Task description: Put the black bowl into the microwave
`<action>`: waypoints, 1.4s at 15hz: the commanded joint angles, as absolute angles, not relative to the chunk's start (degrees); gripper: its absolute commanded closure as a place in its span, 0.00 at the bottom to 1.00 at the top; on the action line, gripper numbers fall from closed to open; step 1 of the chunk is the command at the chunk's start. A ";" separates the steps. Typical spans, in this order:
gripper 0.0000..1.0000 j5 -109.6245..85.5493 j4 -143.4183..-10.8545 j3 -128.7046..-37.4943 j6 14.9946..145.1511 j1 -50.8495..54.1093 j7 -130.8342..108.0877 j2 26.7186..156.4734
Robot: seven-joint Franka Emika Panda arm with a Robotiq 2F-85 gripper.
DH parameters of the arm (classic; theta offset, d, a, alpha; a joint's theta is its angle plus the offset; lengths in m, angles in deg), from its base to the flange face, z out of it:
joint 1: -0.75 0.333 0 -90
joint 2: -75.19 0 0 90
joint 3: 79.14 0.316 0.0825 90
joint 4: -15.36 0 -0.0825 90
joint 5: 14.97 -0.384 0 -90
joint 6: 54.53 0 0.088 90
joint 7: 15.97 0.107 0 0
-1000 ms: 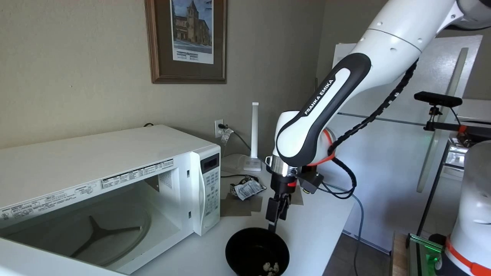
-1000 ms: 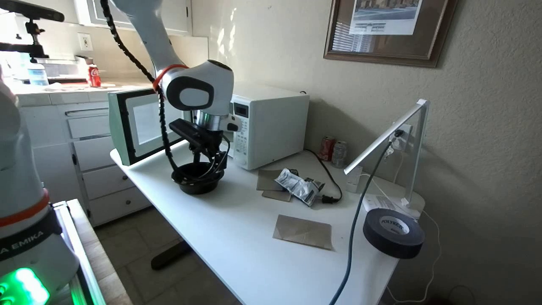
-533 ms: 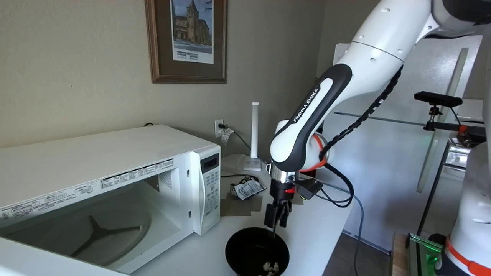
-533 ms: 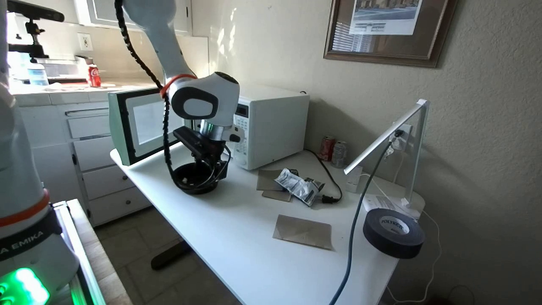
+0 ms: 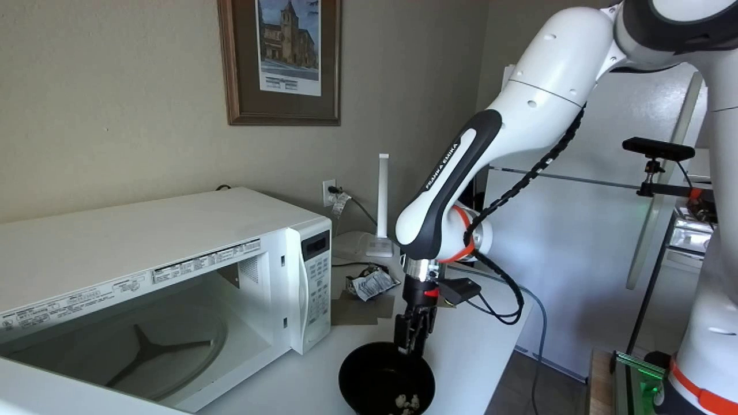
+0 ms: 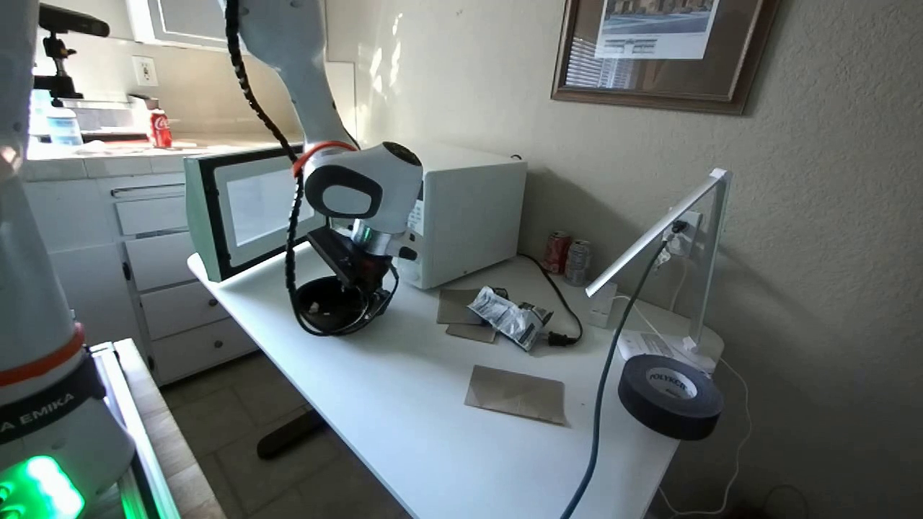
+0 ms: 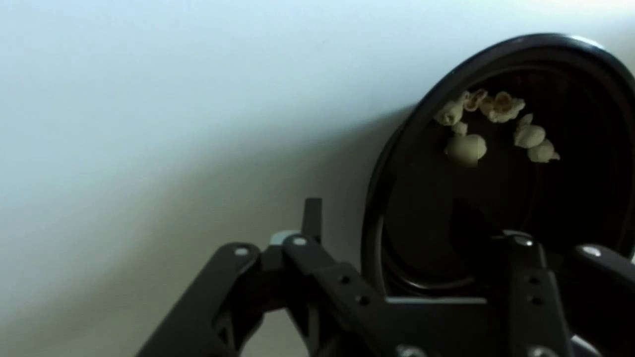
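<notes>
The black bowl (image 5: 375, 380) stands upright on the white table beside the microwave, with several popcorn pieces in it. It also shows in an exterior view (image 6: 324, 297) and in the wrist view (image 7: 501, 183). My gripper (image 5: 410, 349) is open at the bowl's rim. In the wrist view the gripper (image 7: 389, 210) has one finger outside the bowl wall and the other, dark against the bowl, over its inside. The rim runs between them with visible gaps. The white microwave (image 5: 230, 216) also shows in an exterior view (image 6: 476, 223). Its door (image 6: 263, 205) is open; the turntable (image 5: 151, 350) shows inside.
Brown cardboard pieces (image 6: 515, 394), a silver packet (image 6: 508, 317), a black cable (image 6: 555, 295) and two cans (image 6: 567, 258) lie or stand on the table. A white lamp (image 6: 710, 267) and a tape roll (image 6: 669, 398) are at the far end.
My gripper has come down to the bowl's rim, and the arm has swung lower, toward the microwave. The fingers now reach the bowl. The bowl and microwave have not moved.
</notes>
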State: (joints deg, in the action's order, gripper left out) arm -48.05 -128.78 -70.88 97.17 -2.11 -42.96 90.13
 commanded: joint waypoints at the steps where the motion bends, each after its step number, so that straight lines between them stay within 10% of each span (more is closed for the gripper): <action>1: 0.63 -50.95 -126.81 -68.73 98.17 -4.61 -45.85 93.82; 6: 1.00 -51.57 -125.47 -67.39 98.09 -6.34 -46.34 96.03; 21: 0.98 -63.56 -124.24 -59.81 93.25 -4.98 -46.90 91.08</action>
